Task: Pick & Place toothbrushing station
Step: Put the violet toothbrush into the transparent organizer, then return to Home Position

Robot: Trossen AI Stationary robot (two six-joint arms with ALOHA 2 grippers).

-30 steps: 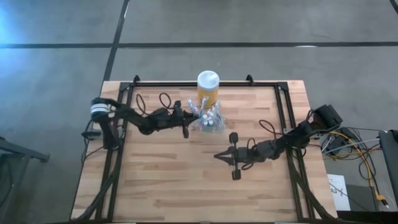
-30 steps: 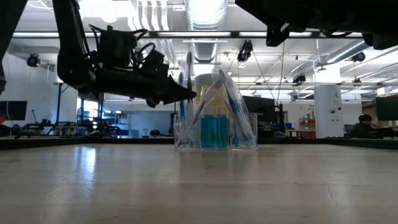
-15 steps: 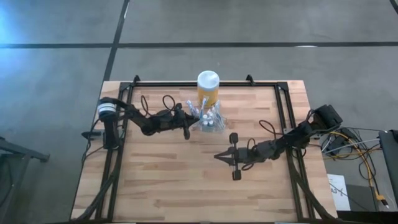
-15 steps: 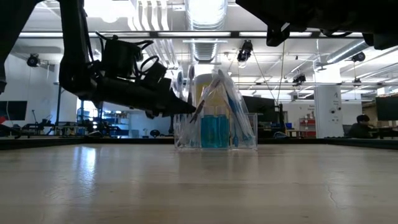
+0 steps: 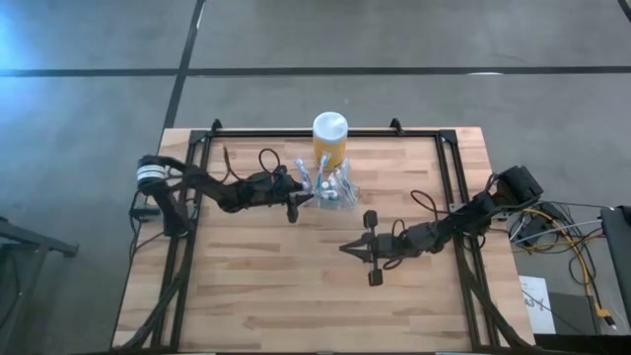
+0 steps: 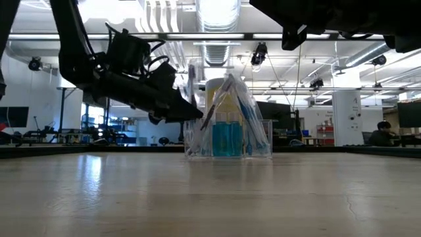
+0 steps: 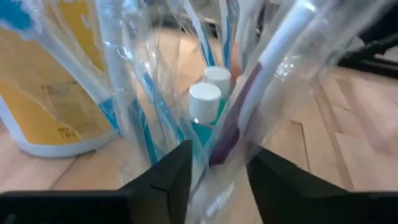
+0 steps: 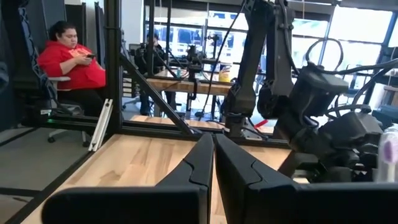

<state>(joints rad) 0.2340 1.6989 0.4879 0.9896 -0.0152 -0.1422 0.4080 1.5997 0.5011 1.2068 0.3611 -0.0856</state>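
The toothbrushing station (image 5: 332,187) is a low clear plastic holder with toothbrushes and small blue bottles, standing on the wooden table near its far edge. It also shows in the low view (image 6: 229,135) and fills the left wrist view (image 7: 211,93). My left gripper (image 5: 302,198) is at the station's left end, tipped slightly down (image 6: 196,116) and open. Its two fingers (image 7: 171,177) straddle a clear wall and a purple-handled brush (image 7: 239,118). My right gripper (image 5: 345,248) hangs shut over the table's middle right, holding nothing. My left gripper comes at the station's left end nearly level, from the table's left. Its open fingers stand on either side of the clear plastic (image 7: 217,186) there. Whether they touch it, I cannot tell. The station stands on the table.
A yellow jar with a white lid (image 5: 330,138) stands right behind the station at the far edge (image 7: 50,93). A black frame (image 5: 449,177) runs along the table's sides and back. Bare wood lies toward the near edge. People sit beyond the table in the right wrist view.
My left gripper has tipped downward, its fingertips sinking to the level of the station's upper part at its left end, and its fingers have parted. The station has stayed in place.
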